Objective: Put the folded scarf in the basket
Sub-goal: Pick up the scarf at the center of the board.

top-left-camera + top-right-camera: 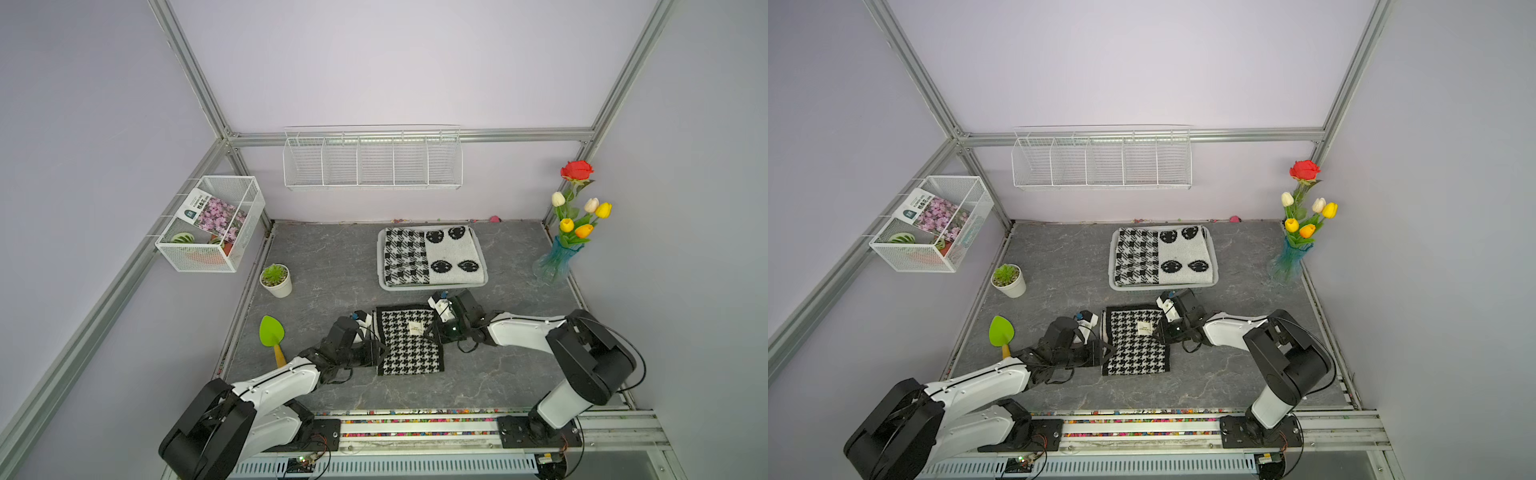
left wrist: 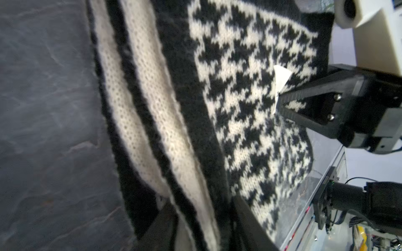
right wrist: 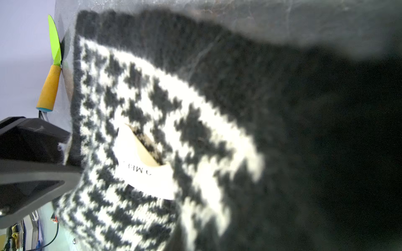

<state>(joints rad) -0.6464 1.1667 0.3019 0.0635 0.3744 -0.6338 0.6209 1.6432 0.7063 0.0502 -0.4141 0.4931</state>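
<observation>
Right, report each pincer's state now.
Left pincer: straddles an edge of the folded black-and-white houndstooth knit scarf; grip cannot be told.
Right pincer: closed on that scarf's opposite edge.

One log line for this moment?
left pincer: at scarf edge | right pincer: shut on scarf | scarf: folded, on table | basket: holds another scarf
</observation>
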